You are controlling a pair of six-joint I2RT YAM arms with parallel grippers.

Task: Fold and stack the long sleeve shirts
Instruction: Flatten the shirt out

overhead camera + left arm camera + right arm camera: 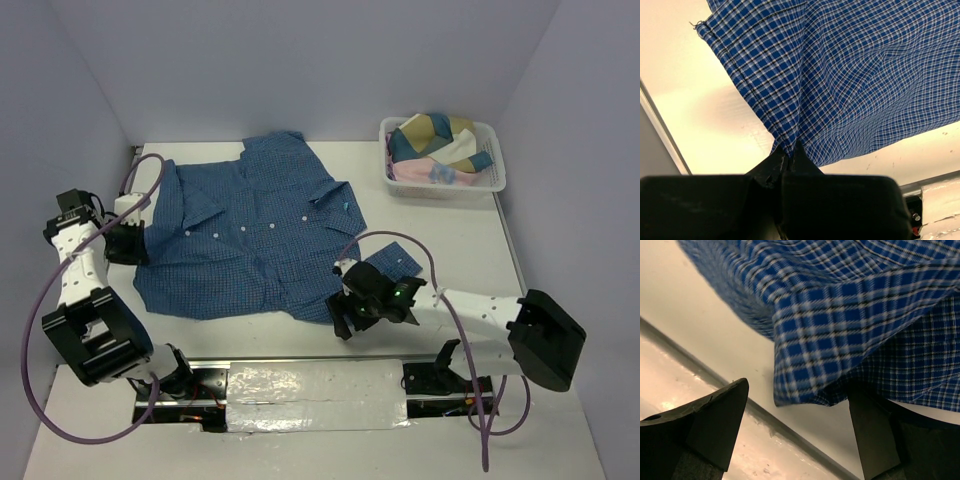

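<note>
1 blue checked shirt lies spread mid-left on table. L gripper is clamped on its left edge, prob. anchoring the cloth. R gripper has jaws apart around the near-right flap, no grip.

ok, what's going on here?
Two arms are working a blue checked shirt spread on the table. The left gripper is shut on its left edge; the right gripper is open at the near right corner, gripping nothing. A white basket at back right holds other clothes.
</note>
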